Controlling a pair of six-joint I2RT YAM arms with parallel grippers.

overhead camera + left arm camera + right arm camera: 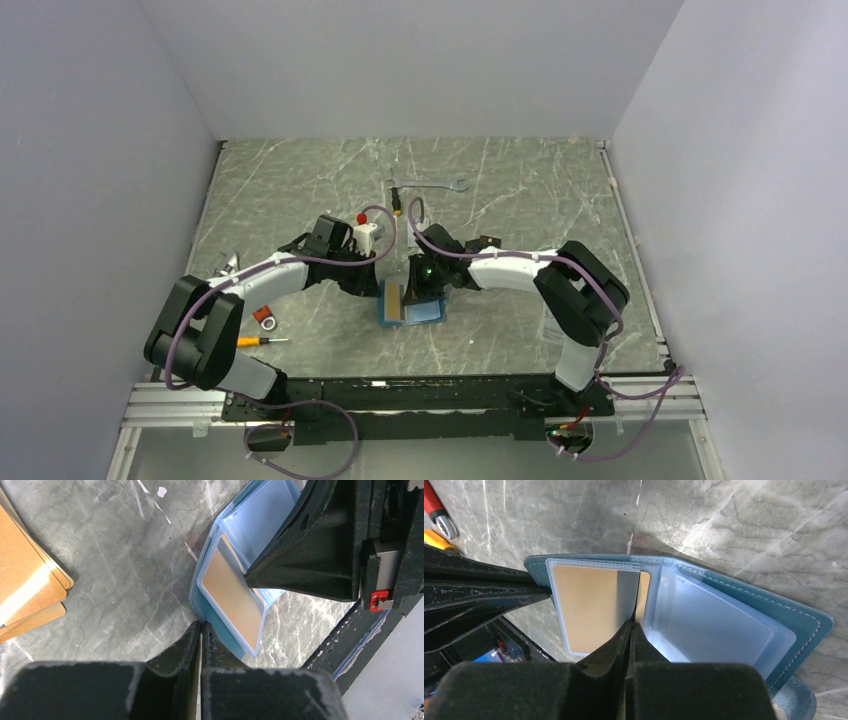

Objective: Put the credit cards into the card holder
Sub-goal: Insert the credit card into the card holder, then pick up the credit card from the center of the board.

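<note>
The teal card holder (428, 312) lies open mid-table and shows in both wrist views (220, 630) (774, 610). One orange-gold credit card (395, 300) (230, 597) (584, 605) lies flat inside its left clear pocket. My left gripper (384, 287) (201, 625) is shut, its tips on the holder's teal outer edge. My right gripper (420, 284) (631, 624) is shut on the thin edge of that pocket's clear sheet at its mouth by the fold. A strip of the card shows beyond it. More orange-gold cards (25, 585) lie stacked beside the holder and are hidden under my left arm in the top view.
A spanner (428, 185) lies at the back. A red-handled tool (264, 318) and a yellow-handled screwdriver (255, 341) lie near my left arm's base. A white block with a red knob (366, 232) sits by my left wrist. A pale packet (550, 325) lies under my right arm.
</note>
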